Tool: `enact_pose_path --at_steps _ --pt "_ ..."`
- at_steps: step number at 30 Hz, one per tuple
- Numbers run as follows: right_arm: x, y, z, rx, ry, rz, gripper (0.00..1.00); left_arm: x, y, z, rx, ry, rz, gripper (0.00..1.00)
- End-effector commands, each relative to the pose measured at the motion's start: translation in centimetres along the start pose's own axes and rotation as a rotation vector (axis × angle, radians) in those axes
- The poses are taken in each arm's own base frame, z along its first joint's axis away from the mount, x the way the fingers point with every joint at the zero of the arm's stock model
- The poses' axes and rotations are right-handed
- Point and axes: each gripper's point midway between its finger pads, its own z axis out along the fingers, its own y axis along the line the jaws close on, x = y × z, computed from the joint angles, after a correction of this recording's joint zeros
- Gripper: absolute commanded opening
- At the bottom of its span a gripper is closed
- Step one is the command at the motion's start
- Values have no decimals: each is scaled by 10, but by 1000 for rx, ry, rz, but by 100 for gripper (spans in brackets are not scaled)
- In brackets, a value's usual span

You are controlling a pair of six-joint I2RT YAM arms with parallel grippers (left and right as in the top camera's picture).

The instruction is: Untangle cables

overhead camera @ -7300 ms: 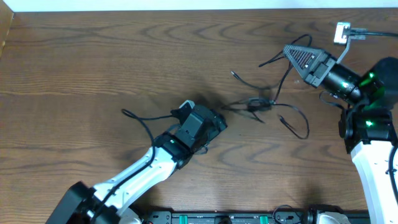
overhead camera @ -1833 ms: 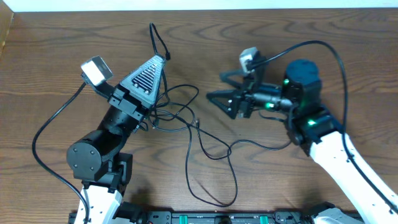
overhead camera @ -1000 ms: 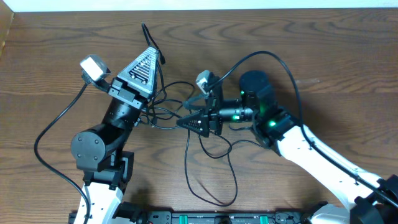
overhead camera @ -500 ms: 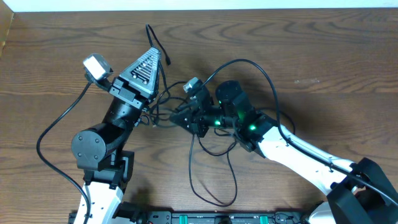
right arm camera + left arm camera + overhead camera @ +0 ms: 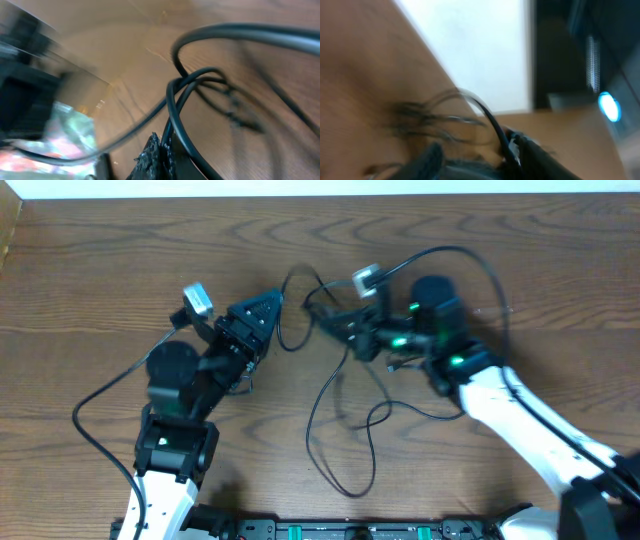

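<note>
Several thin black cables (image 5: 311, 430) lie looped on the wooden table between the two arms and trail toward the front edge. My right gripper (image 5: 322, 318) points left and is shut on a black cable (image 5: 169, 107), which runs up from between its fingertips (image 5: 162, 150). My left gripper (image 5: 272, 305) points right, close to the right gripper's tip. In the blurred left wrist view its fingers stand apart (image 5: 482, 160), and one black cable (image 5: 487, 112) lies against the right finger. A white cable is not in view.
The table's far edge (image 5: 320, 192) runs along the top, with a white surface beyond it. A black rail (image 5: 350, 530) lines the front edge. Thicker arm cables arc beside the left arm (image 5: 90, 410) and above the right arm (image 5: 470, 255).
My right gripper is shut on a black cable and has moved down and to the left. My left gripper is less open and has swung to point right. The cable bunch has shifted left.
</note>
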Motion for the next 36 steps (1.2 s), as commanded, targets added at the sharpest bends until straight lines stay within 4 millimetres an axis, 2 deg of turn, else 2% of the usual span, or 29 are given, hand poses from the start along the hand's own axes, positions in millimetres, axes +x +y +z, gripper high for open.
enact_pose_path --at_steps 1,2,7,10,13,17,19,23,26,30,33,36 --pt "-9 45 -27 -176 30 -7 1 -13 37 5 -156 -67 54 63" --pt "-11 49 -32 -190 27 -10 1 -10 50 6 -207 -55 39 67" --pt "-18 82 -49 -294 26 -60 1 3 108 12 -409 18 -24 75" --pt "-19 105 -59 -379 40 -107 1 13 122 18 -437 97 32 80" --pt "-12 124 -68 -480 82 -197 1 24 119 27 -386 188 110 84" --pt "13 140 -83 -640 159 -420 1 37 91 34 -225 291 264 84" --pt "20 140 -86 -676 174 -462 1 40 80 36 -167 313 303 84" --pt "22 124 -76 -645 155 -464 1 40 78 35 -158 314 305 84" --pt "21 94 -57 -523 133 -392 1 39 77 34 -155 311 305 84" --pt "31 45 -36 -322 143 -342 1 29 72 30 -140 288 302 84" --pt "39 13 -30 -167 164 -363 1 18 69 24 -127 263 325 85" --pt "42 -14 -28 -23 182 -439 1 -4 72 17 -135 209 407 85"
